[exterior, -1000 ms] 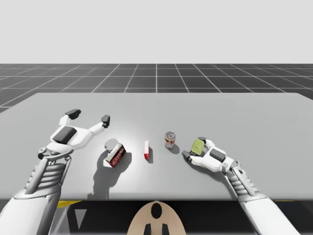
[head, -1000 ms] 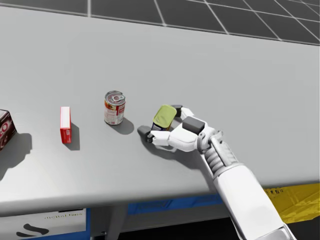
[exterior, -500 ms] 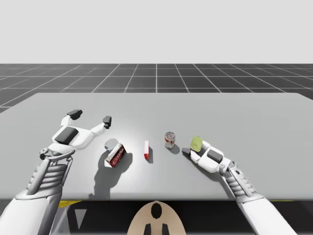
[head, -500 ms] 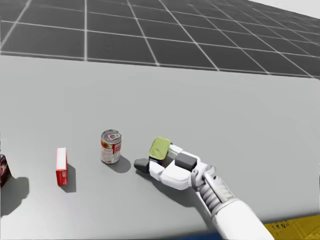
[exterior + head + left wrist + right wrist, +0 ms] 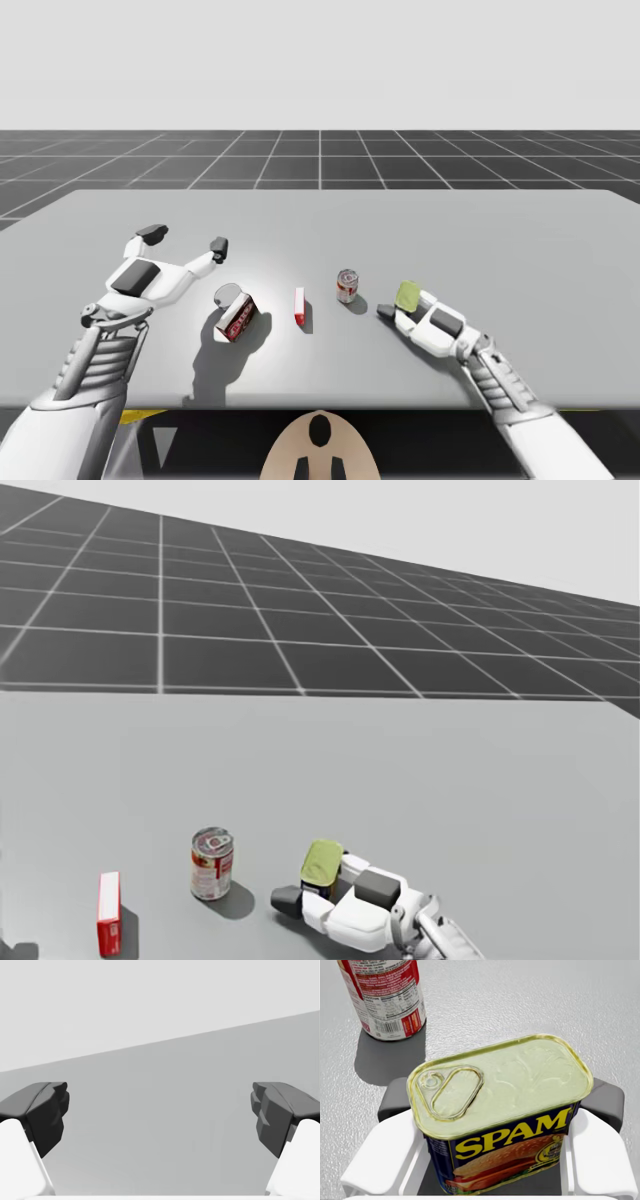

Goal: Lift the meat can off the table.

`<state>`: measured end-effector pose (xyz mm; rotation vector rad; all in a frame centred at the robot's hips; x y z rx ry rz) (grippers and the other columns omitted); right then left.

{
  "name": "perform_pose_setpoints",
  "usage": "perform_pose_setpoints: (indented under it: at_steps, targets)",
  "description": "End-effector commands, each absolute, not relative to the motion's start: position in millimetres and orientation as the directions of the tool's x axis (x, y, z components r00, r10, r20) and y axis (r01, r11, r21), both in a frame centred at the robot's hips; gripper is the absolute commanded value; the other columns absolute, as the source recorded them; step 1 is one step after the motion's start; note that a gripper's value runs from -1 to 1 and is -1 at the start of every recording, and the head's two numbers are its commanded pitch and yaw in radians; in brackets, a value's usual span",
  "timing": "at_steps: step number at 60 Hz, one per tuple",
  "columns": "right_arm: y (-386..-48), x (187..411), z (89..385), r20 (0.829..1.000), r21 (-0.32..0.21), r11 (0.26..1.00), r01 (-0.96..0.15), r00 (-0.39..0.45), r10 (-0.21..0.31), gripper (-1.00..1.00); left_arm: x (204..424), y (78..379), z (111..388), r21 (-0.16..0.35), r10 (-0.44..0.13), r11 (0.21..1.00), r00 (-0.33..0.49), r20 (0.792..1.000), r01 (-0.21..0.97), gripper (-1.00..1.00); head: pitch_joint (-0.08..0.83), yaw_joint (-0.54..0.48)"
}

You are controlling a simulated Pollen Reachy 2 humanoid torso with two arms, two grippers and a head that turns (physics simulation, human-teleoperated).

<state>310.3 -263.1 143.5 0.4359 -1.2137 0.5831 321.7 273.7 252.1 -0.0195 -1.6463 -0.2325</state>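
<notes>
1. Yellow-green lid, blue sides: the meat can (image 5: 505,1105) sits between the right gripper's (image 5: 398,304) fingers. Both press its sides, so it is clamped.
2. The meat can is tilted and low over the table (image 5: 520,250), right of centre. Can't tell if its base is clear of the surface.
3. Round red-and-white can (image 5: 347,286) stands upright just beside it, not touching.
4. Slim red box (image 5: 299,305) stands further left, with a dark red box (image 5: 236,314) beyond it.
5. Left gripper (image 5: 184,238) is spread wide, holds nothing, and is raised near the dark red box.
</notes>
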Motion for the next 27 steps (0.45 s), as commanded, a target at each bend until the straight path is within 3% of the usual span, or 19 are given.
perform_pose_setpoints:
  at_steps: [1,14,27]
  targets:
    - [-267.3,314.1,189.4,0.973,-0.064,0.775,-0.629,0.133,0.188,1.0,321.5,274.2,252.8,0.139,-0.126,0.979,-0.093,0.988,0.149,-1.0,0.352,-0.33]
    - [-277.1,316.8,273.6,0.993,-0.115,0.809,-0.576,-0.032,0.118,1.0,321.1,275.1,254.6,0.13,-0.117,0.981,-0.096,0.988,0.145,-1.0,0.342,-0.33]
    - [-266.2,298.3,346.5,0.977,-0.174,0.835,-0.522,-0.195,0.082,1.0,320.9,275.7,255.1,0.132,-0.118,0.981,-0.099,0.988,0.144,-1.0,0.334,-0.33]
